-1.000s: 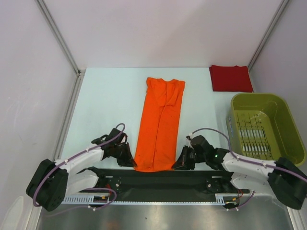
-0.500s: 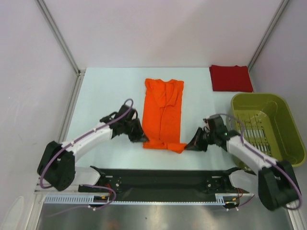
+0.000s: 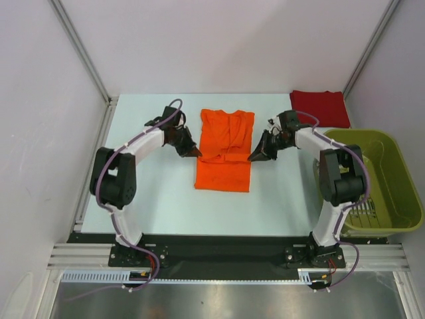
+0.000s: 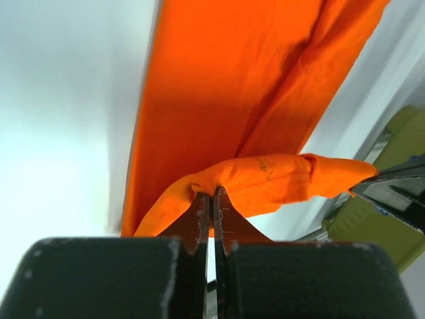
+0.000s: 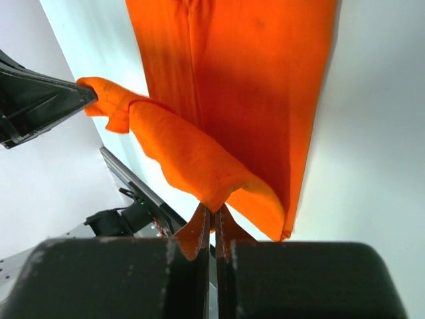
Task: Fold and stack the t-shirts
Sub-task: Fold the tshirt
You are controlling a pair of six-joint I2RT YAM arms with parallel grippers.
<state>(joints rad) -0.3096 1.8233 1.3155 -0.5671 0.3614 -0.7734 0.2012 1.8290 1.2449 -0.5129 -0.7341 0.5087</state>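
The orange t-shirt (image 3: 224, 149) lies in the table's middle, its near end doubled back over the rest. My left gripper (image 3: 198, 154) is shut on the left corner of the orange t-shirt's (image 4: 219, 86) lifted hem. My right gripper (image 3: 252, 158) is shut on the right corner of the orange t-shirt's (image 5: 239, 73) hem. The hem hangs stretched between both grippers, above the cloth below. The dark red t-shirt (image 3: 319, 108) rests folded at the back right.
An olive-green basket (image 3: 392, 147) stands at the right edge, close behind the right arm. White walls with metal posts enclose the table on three sides. A black rail runs along the near edge.
Both grippers carried the orange t-shirt's near hem away from the arms' bases, folding the long strip over itself. The shirt now looks about half as long.
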